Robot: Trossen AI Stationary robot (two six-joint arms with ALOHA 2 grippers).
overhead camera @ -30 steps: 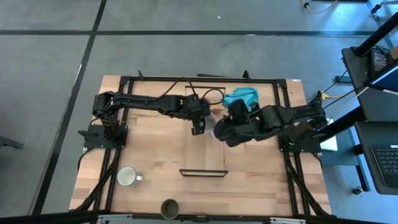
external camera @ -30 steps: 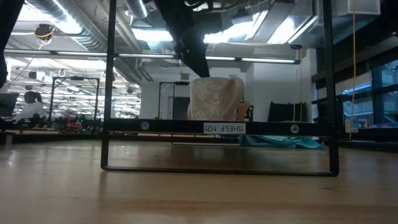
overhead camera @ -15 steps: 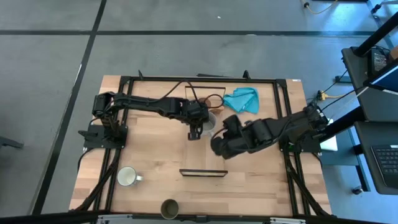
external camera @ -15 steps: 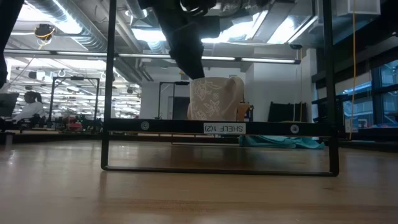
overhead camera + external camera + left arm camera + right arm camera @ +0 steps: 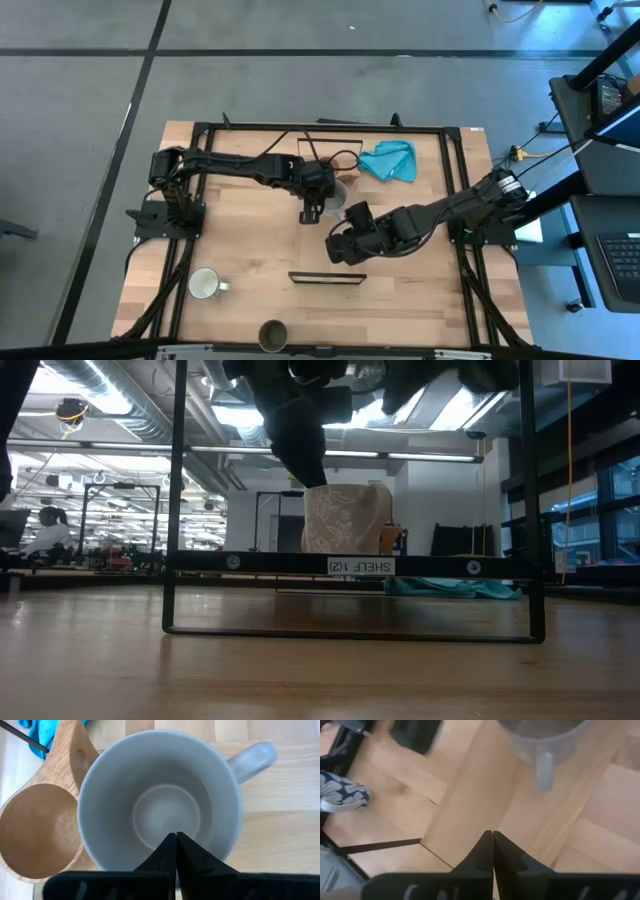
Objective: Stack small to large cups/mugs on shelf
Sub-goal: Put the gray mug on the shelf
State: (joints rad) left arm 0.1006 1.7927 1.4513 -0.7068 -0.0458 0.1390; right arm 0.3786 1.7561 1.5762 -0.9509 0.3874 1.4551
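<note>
The grey mug (image 5: 336, 196) stands upright on the shelf, its handle (image 5: 250, 757) pointing sideways. It also shows in the low view (image 5: 347, 520). The tan wooden cup (image 5: 37, 835) stands right beside it. My left gripper (image 5: 176, 839) is shut, tips down over the mug's opening by its rim. My right gripper (image 5: 493, 836) is shut and empty, above the shelf (image 5: 327, 278). The pale mug (image 5: 205, 285) and the dark olive cup (image 5: 272, 334) stand on the table near the front edge. My left gripper points down with its shut fingertips (image 5: 312, 475) at the grey mug's rim (image 5: 318, 490), on the side toward the table's left. I cannot tell whether they touch it. The mug stands upright on the shelf.
A blue cloth (image 5: 388, 160) lies at the back right. The shelf's black frame (image 5: 350, 565) stands across the middle front. A black frame runs around the table's edges. Bare wood lies to the left of the shelf.
My right gripper has drawn away from the grey mug toward the table's near edge and now hangs over the shelf. My left gripper has shifted slightly toward the near left. The mug has stayed where it was.
</note>
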